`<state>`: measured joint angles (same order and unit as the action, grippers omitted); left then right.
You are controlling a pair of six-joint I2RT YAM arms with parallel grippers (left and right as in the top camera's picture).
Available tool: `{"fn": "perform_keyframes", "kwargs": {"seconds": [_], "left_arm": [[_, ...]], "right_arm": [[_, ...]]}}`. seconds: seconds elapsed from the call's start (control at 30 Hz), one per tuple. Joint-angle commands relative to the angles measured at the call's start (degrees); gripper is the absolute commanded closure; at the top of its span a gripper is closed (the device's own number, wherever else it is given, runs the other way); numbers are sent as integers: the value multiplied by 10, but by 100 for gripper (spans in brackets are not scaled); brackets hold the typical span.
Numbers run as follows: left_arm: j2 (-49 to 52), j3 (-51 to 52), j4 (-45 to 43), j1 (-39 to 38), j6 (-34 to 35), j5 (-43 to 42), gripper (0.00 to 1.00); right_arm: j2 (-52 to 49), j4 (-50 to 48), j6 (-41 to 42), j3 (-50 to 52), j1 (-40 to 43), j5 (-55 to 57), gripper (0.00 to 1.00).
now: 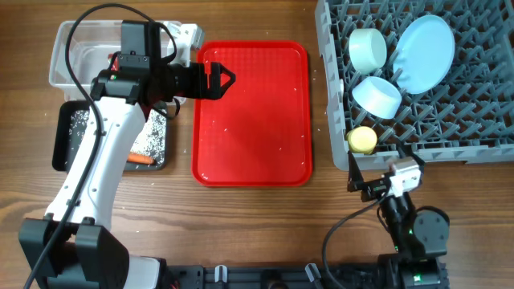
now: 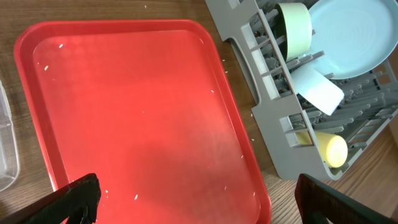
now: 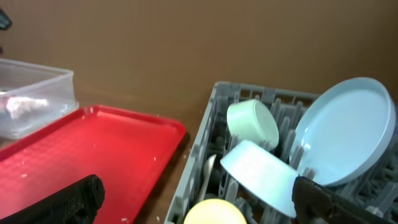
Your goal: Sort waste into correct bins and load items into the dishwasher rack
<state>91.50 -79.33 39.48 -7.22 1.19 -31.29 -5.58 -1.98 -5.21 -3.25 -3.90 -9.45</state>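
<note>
left tool [image 1: 227,79] spread over red tray [image 1: 265,136] | right tool [image 3: 202,198] spread, yellow cup [image 1: 362,140] just ahead

No readable text, label, brand or number anywhere: none on tray, rack, bins, arms.

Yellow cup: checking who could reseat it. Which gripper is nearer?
Right. The right gripper sits just outside the near edge of the dishwasher rack, close to the yellow cup. The left gripper hovers over the far edge of the red tray, across the tray from the cup.
</note>
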Motion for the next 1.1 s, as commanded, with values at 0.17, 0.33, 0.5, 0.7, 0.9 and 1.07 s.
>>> {"fn": "perform_keyframes", "kwargs": {"seconds": [0.17,0.33,0.5,0.7,0.9,1.07], "left_arm": [[-2,-4,-2,-3,-3,2,0],[-2,-4,-2,-3,-3,2,0],[-2,-4,-2,-3,-3,2,0],[-2,-4,11,-3,-3,8,0],[-2,1,27,-4,-15,30,0],[-43,106,-66,-31,-22,110,0]], "right_arm": [[54,10,7,30,2,-16,0],[50,10,7,30,2,-16,0],[48,11,7,30,2,-16,0],[48,11,7,30,2,-16,0],[48,11,7,30,2,-16,0],[48,10,7,30,2,-16,0]]}}
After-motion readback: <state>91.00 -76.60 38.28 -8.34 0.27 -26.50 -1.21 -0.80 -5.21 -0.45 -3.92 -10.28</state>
